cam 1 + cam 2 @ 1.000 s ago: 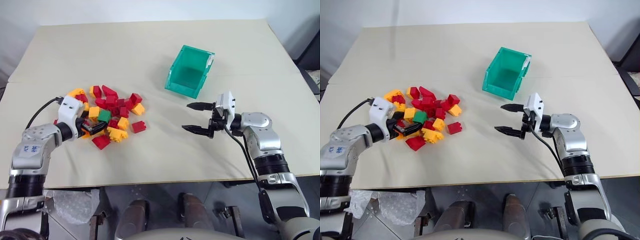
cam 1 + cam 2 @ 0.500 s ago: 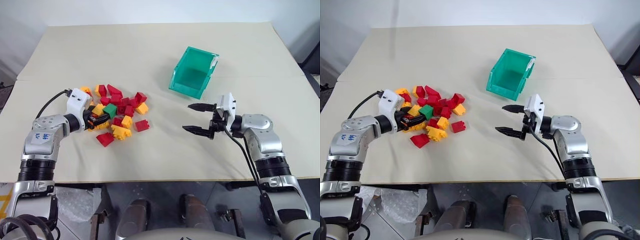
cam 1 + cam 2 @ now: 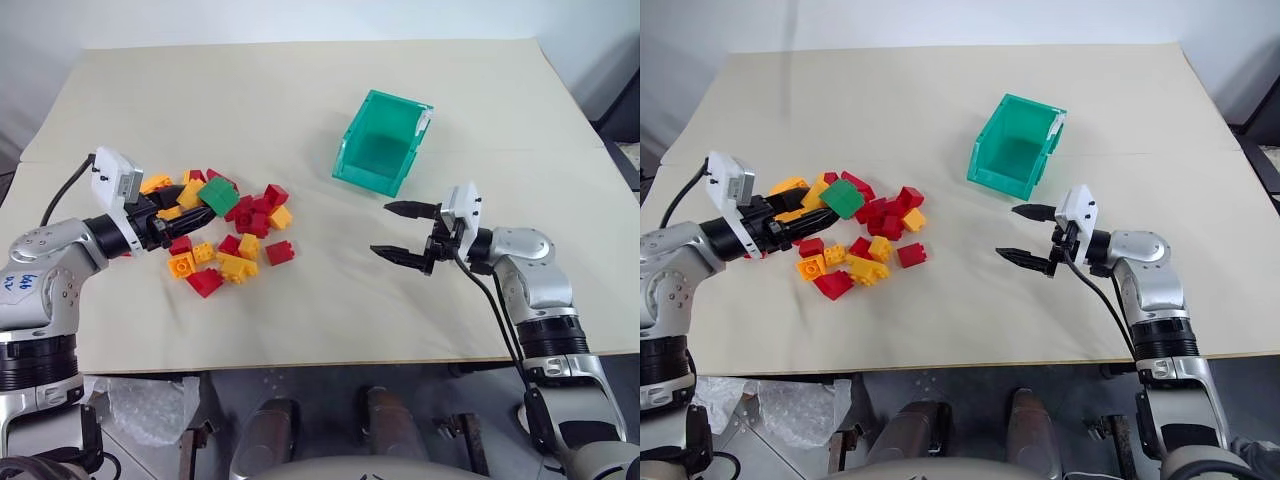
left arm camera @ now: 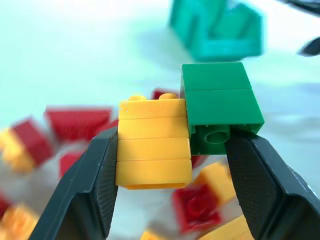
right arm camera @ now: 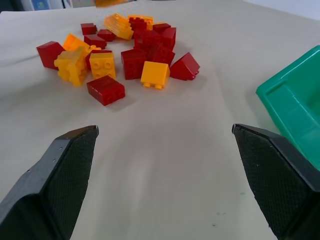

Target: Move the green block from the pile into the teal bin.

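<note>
Left gripper [image 4: 172,150] pinches the small studded green plastic block [image 3: 217,195] plus a stray yellow-orange brick [image 4: 154,149] above the red/yellow brick pile [image 3: 230,235], bound for the bare table just right of the pile; right gripper [image 3: 402,232] idles spread wide.

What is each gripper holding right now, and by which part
The left gripper clamps the green block and a yellow brick side by side, fingers on their outer faces. The right gripper is open, holding nothing.
</note>
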{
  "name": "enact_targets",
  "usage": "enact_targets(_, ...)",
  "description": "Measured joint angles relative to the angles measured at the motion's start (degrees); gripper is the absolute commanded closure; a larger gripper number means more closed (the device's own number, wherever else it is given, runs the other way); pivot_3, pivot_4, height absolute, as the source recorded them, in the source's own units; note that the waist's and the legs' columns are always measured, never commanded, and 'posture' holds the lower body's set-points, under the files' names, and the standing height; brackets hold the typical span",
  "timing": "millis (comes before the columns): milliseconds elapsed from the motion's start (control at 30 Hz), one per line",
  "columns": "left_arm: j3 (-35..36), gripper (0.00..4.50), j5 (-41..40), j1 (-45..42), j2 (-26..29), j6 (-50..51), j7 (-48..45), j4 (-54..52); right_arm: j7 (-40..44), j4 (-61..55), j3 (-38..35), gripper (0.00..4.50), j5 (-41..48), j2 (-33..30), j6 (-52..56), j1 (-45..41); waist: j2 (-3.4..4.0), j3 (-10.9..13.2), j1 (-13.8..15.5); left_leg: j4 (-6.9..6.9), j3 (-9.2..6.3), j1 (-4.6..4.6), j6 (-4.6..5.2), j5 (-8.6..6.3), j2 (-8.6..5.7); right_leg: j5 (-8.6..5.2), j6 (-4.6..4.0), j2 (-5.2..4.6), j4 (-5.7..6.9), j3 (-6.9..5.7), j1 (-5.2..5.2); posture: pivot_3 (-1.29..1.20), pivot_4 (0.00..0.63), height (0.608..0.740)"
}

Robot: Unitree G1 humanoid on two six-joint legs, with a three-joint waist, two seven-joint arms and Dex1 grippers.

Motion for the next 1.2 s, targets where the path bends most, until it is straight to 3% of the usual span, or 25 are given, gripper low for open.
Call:
enact_targets(167, -5.68, 1.71, 0.23, 0.12, 0.05, -1.38, -3.35, -3.85, -1.08, -1.49, -0.67, 0.0, 0.49, -0.72, 1.0, 1.11, 0.0, 0.0, 0.16, 0.0, 0.0, -0.01, 0.01, -0.01, -0.01, 0.0, 0.0, 0.0, -0.03, 0.0, 0.03, 0.0, 0.15, 0.74)
enact_targets(300, -15.11, 1.71, 3.09, -2.33, -4.87, -4.76, -5.35, -2.92, -2.28, -2.79, -2.47, 0.0, 1.28, -1.8, 1.88, 1.89, 0.0, 0.0, 0.46, 0.04, -0.01, -0.01, 0.02, -0.01, -0.04, 0.01, 0.01, 0.01, -0.05, -0.03, 0.07, 0.0, 0.15, 0.74)
enact_targets(467, -24.83, 1.71, 9.59, -9.04, -11.2, -11.91, -7.04, 7.41, -2.95, -5.51, -3.8, 0.0, 1.68, -2.77, 2.46, 4.3, -0.01, 0.01, 0.24, 0.01, 0.05, 0.01, 0.02, 0.0, -0.25, 0.01, 0.02, 0.1, -0.06, -0.04, 0.08, 0.0, 0.15, 0.74)
enact_targets(633, -28.76, 1.71, 15.88, -15.37, -16.1, -20.07, -7.51, 20.55, -4.24, -8.09, -5.04, 0.0, 2.35, -3.29, 3.56, 6.8, -0.02, 0.01, 0.16, 0.04, 0.15, 0.02, 0.04, -0.01, -0.26, 0.02, 0.03, 0.09, -0.07, -0.02, 0.07, 0.0, 0.15, 0.74)
enact_targets(700, -29.68, 0.99, 17.85, -17.01, -17.42, -22.29, -7.56, 25.27, -4.82, -9.09, -5.2, 0.0, 2.57, -3.32, 3.66, 7.77, -0.02, 0.01, 0.24, 0.05, 0.18, 0.01, 0.04, -0.01, -0.28, 0.02, 0.04, 0.08, -0.07, -0.03, 0.08, 0.0, 0.15, 0.74)
enact_targets(833, -30.33, 0.01, 20.01, -17.72, -17.36, -23.25, -8.26, 27.39, -5.39, -10.07, -5.22, 0.0, 2.64, -3.32, 4.04, 8.61, -0.02, 0.01, 0.12, 0.05, 0.17, 0.02, 0.06, -0.01, -0.28, 0.03, 0.04, 0.07, -0.03, 0.0, 0.07, 0.0, 0.15, 0.74)
enact_targets(967, -29.14, 0.01, 19.83, -16.48, -15.27, -22.57, -9.59, 25.04, -5.52, -10.71, -5.21, 0.0, 2.89, -3.45, 4.86, 8.73, -0.02, 0.01, 0.09, 0.11, 0.14, 0.02, 0.06, -0.01, -0.25, 0.03, 0.04, 0.08, 0.01, 0.01, 0.07, 0.0, 0.15, 0.74)
enact_targets(1200, -21.94, 0.01, 16.6, -10.56, -6.68, -18.19, -11.02, 16.16, -4.23, -11.59, -4.8, 0.0, 2.9, -5.82, 6.21, 8.87, -0.02, 0.01, 0.15, 0.11, 0.11, 0.02, 0.08, -0.03, -0.01, 0.03, 0.04, 0.03, 0.01, 0.02, 0.07, 0.0, 0.15, 0.74)
